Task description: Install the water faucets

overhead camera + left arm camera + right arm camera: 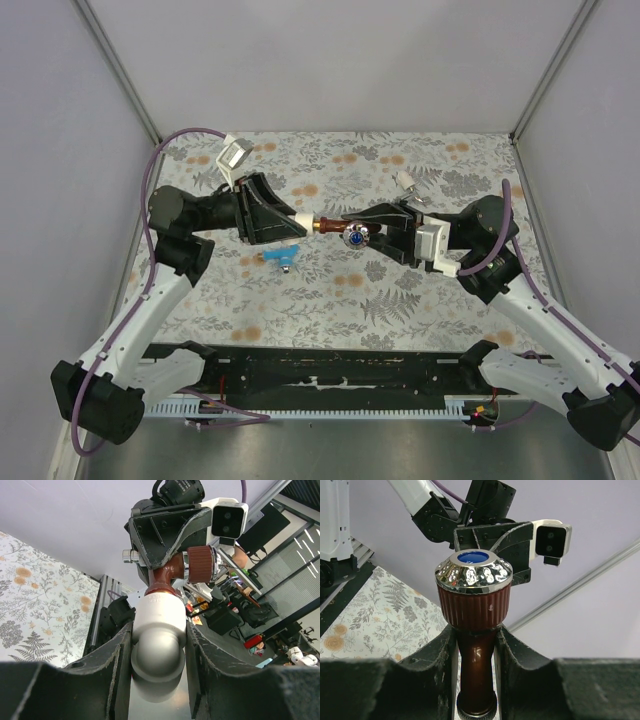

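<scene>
Both arms meet above the middle of the table. My right gripper [356, 229] [475, 652] is shut on the reddish-brown faucet [340, 228] [474, 605], gripping its neck below the ribbed knob with chrome cap and blue centre. My left gripper [297, 222] [159, 647] is shut on the white pipe fitting [303, 222] [159, 625]. The faucet [172, 570] meets the fitting's open end, stem in line with it. A blue faucet [282, 258] lies on the cloth below the left gripper. A white-silver faucet [407, 181] lies at the back right.
The floral cloth [330, 290] covers the table, with grey walls on the left, back and right. A black rail [330, 372] runs along the near edge between the arm bases. Purple cables loop off both arms.
</scene>
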`<state>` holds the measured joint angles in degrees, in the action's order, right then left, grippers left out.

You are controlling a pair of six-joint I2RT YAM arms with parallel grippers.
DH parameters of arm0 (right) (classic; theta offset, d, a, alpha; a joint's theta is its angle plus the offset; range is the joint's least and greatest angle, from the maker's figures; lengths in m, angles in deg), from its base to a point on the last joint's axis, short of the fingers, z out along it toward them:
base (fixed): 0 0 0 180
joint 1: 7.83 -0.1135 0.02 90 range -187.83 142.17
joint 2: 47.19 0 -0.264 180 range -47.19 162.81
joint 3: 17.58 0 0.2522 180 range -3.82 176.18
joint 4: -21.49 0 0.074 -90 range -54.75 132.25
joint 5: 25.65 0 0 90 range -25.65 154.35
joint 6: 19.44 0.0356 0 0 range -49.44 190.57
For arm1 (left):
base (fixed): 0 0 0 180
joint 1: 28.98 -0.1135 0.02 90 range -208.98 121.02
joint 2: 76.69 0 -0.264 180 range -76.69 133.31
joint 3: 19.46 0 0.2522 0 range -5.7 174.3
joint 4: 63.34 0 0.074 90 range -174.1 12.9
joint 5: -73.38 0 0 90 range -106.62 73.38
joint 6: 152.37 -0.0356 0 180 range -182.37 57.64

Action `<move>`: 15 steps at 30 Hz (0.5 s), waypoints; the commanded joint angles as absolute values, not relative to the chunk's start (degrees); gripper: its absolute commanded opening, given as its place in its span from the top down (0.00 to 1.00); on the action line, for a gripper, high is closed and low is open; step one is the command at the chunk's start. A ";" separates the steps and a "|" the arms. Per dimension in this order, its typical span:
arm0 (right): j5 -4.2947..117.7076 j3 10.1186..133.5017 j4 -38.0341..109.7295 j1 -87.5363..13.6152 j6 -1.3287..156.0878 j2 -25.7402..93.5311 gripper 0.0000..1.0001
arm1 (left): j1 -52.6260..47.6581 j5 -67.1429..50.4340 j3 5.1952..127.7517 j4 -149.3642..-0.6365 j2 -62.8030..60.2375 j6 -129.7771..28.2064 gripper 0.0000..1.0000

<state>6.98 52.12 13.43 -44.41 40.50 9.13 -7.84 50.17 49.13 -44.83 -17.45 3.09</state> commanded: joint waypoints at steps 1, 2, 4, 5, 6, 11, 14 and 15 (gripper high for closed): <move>6.08 52.42 14.51 -44.75 39.89 10.38 1.00 | -7.63 50.71 50.99 -41.06 -18.33 4.70 0.98; 6.08 52.69 14.77 -44.83 39.80 10.73 1.00 | -7.54 50.80 50.99 -41.50 -18.33 4.35 0.98; 5.99 53.13 14.86 -44.75 39.80 10.91 1.00 | -7.45 50.62 50.99 -42.91 -18.42 3.47 0.98; 5.81 53.39 14.86 -44.75 39.98 11.00 1.00 | -7.28 50.53 51.08 -43.52 -18.59 2.86 0.98; 5.55 53.57 15.04 -44.75 40.33 11.26 1.00 | -7.10 50.36 51.08 -44.05 -18.68 2.41 0.98; 5.28 53.92 16.18 -44.92 40.77 12.14 1.00 | -5.96 49.04 51.70 -48.80 -19.30 -2.59 0.98; 5.11 53.92 15.83 -45.19 42.34 12.75 1.00 | -5.17 48.69 51.78 -48.89 -19.12 -3.47 0.98; 5.11 53.83 15.13 -45.19 43.22 13.02 1.00 | -5.17 48.51 51.70 -48.98 -19.21 -3.74 0.98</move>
